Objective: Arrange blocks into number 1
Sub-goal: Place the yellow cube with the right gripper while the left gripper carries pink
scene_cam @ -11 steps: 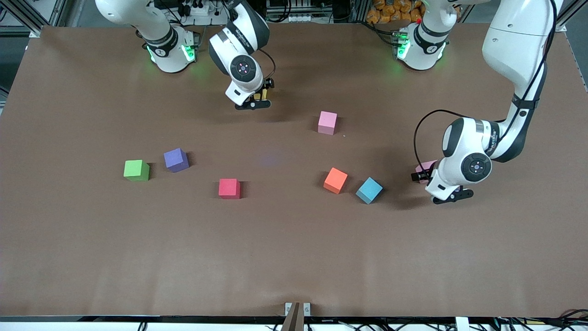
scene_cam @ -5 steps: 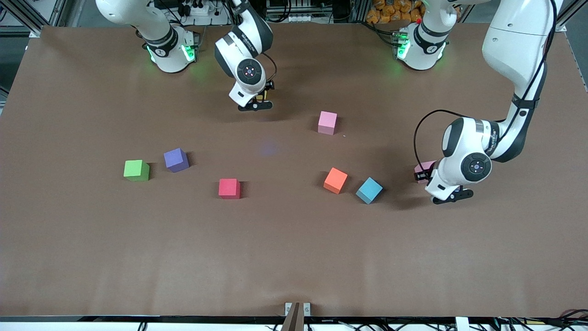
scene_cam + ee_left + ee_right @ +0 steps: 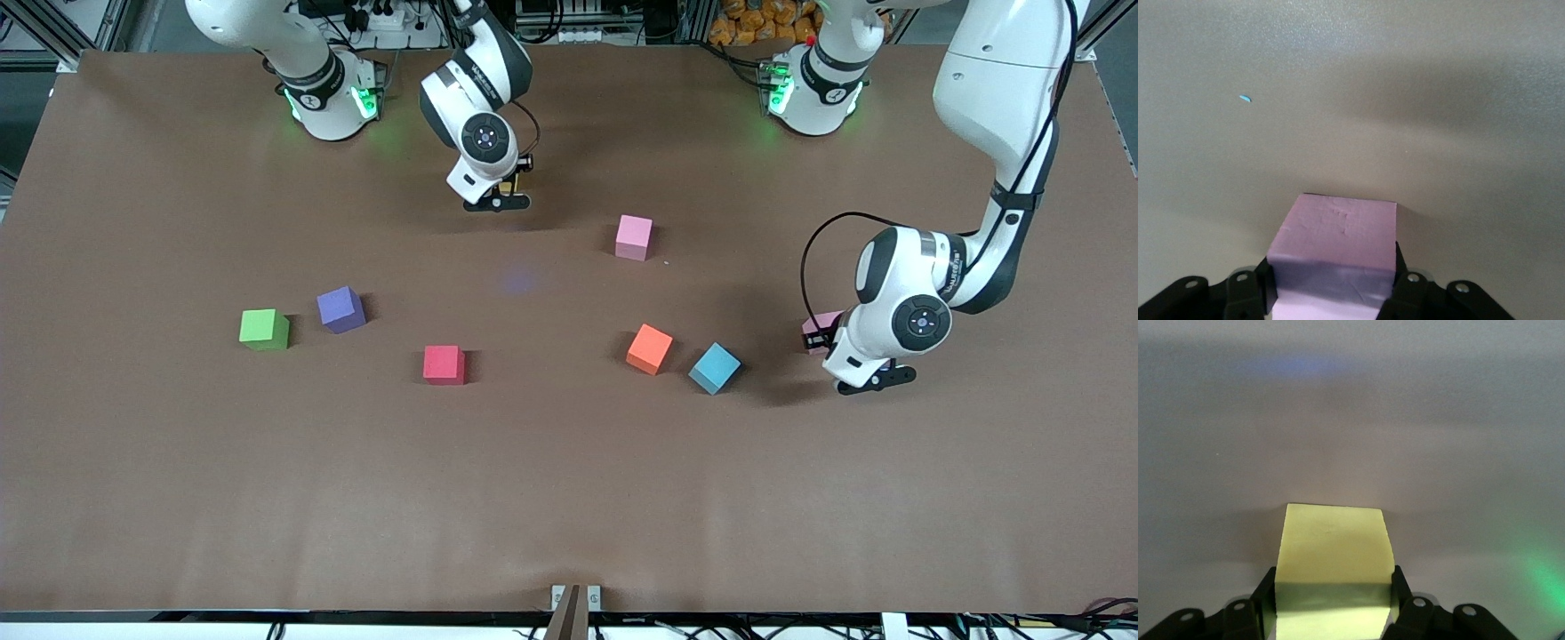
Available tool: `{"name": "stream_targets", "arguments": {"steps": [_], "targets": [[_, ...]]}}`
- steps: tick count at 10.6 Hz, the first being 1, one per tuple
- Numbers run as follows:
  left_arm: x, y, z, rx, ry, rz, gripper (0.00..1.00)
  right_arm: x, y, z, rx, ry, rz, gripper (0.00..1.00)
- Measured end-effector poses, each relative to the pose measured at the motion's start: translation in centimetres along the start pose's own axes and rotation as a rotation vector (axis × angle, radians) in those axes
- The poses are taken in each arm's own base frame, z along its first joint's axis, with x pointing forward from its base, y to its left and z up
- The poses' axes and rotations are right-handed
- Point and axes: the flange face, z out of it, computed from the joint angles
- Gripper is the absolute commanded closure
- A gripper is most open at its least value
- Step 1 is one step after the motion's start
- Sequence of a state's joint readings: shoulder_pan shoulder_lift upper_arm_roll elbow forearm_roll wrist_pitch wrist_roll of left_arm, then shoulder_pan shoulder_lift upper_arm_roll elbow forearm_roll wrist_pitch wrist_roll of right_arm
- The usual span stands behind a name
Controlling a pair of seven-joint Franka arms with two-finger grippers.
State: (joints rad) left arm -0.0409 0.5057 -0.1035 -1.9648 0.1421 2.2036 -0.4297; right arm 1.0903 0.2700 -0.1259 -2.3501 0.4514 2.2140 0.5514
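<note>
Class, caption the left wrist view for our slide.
Left tool shut on a small matte pink cube resting on the brown table.

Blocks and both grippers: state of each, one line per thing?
left gripper: shut on pink block, low at the table
right gripper: fingers against yellow block
second pink block: loose on table
orange block: loose, turned askew
light blue block: loose, askew
red block: loose
purple block: loose
green block: loose
</note>
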Motion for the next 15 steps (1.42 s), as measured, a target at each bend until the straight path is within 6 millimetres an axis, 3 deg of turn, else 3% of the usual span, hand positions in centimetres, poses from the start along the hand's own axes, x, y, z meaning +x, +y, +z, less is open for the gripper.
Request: {"name": "stream_targets", "arguments": {"steps": [3, 8, 11, 13, 14, 15], "targets": [[0.2, 0.1, -1.0, -0.006, 0.02, 0.001, 1.0, 0.1, -0.3, -0.4, 0.011, 0.012, -0.001, 0.3], [0.3, 0.6, -4.1, -0.023, 0.072, 0.007, 1.0, 1.9, -3.1, -5.3, 0.097, 0.094, -0.019, 0.28], [0.7, 0.9, -5.0, -0.03, 0.089, 0.008, 1.0, 4.1, -5.3, -4.1, 0.08, 0.098, -0.022, 0.27], [0.9, 1.0, -5.5, -0.034, 0.099, 0.009, 1.0, 3.8, -6.5, -2.8, 0.058, 0.09, -0.04, 0.26], [0.7, 1.5, -5.6, -0.037, 0.1, 0.016, 1.0, 3.2, -7.0, -2.6, 0.052, 0.088, -0.046, 0.0], [0.4, 2.3, -5.8, -0.042, 0.102, 0.024, 1.0, 2.9, -7.3, -2.5, 0.05, 0.089, -0.049, 0.0]]}}
